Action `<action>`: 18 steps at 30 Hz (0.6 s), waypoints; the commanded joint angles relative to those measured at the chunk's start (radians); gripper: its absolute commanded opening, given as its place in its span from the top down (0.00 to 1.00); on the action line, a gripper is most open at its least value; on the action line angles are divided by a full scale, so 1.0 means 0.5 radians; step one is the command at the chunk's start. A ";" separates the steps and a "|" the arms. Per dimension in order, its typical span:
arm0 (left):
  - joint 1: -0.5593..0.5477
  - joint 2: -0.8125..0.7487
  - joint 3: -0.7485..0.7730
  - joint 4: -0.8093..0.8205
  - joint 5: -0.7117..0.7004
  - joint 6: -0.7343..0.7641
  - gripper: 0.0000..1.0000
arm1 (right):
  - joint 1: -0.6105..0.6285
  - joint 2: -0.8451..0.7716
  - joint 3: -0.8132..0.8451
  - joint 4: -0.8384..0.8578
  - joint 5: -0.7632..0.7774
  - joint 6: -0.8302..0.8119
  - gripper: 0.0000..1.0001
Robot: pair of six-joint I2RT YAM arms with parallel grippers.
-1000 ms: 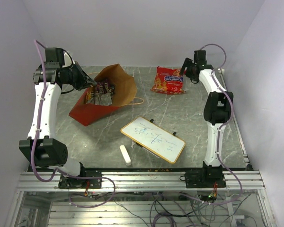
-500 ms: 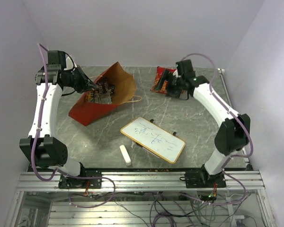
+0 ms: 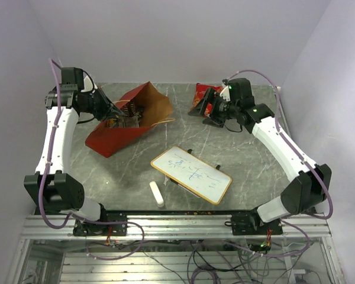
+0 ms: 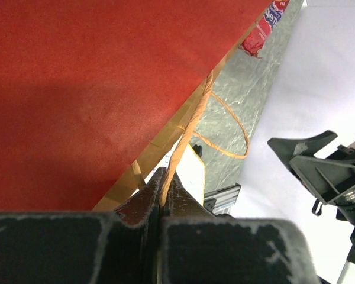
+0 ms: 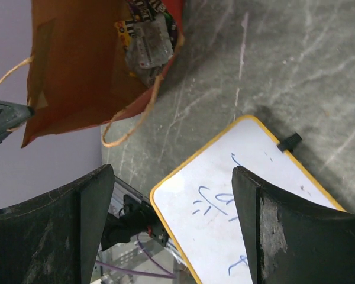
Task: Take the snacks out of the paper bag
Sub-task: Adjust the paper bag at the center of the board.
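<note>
The red paper bag (image 3: 115, 137) lies on its side at the far left of the bench (image 3: 130, 177), with its long axis running from the closed bottom at near left to the open mouth at far right; small candy packs (image 5: 143, 35) sit just inside the mouth. The left gripper (image 4: 164, 188) has its jaws closed tight on one twine handle (image 4: 186, 133) of the bag (the other loop lies loose on the bench). The right gripper (image 3: 210, 112) hangs with its jaws wide apart and holding nothing, high above the bench and well clear of the red-orange snack bag (image 3: 200, 97), which lies outside the paper bag at the far side.
</note>
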 commanded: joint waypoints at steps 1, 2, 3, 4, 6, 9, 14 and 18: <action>-0.012 -0.084 -0.047 -0.026 0.037 -0.023 0.93 | 0.023 0.194 0.118 0.161 -0.152 -0.125 0.20; -0.014 -0.097 -0.065 -0.011 0.061 -0.050 0.93 | 0.033 0.239 0.151 0.163 -0.176 -0.155 0.20; -0.022 -0.124 -0.091 0.042 0.086 -0.080 0.93 | 0.041 0.279 0.174 0.174 -0.219 -0.163 0.20; -0.023 -0.151 -0.116 0.091 0.087 -0.114 0.93 | 0.042 0.312 0.175 0.208 -0.270 -0.157 0.20; -0.025 -0.169 -0.123 0.110 0.087 -0.148 0.93 | 0.043 0.388 0.172 0.239 -0.344 -0.126 0.20; -0.046 -0.126 -0.060 -0.006 0.068 -0.141 0.93 | 0.048 0.476 0.127 0.273 -0.457 -0.097 0.20; -0.152 -0.222 -0.099 0.140 -0.073 -0.234 0.93 | 0.065 0.566 0.075 0.365 -0.589 -0.100 0.22; -0.272 -0.319 -0.215 0.450 -0.198 -0.348 0.93 | 0.079 0.587 0.080 0.372 -0.541 -0.189 0.23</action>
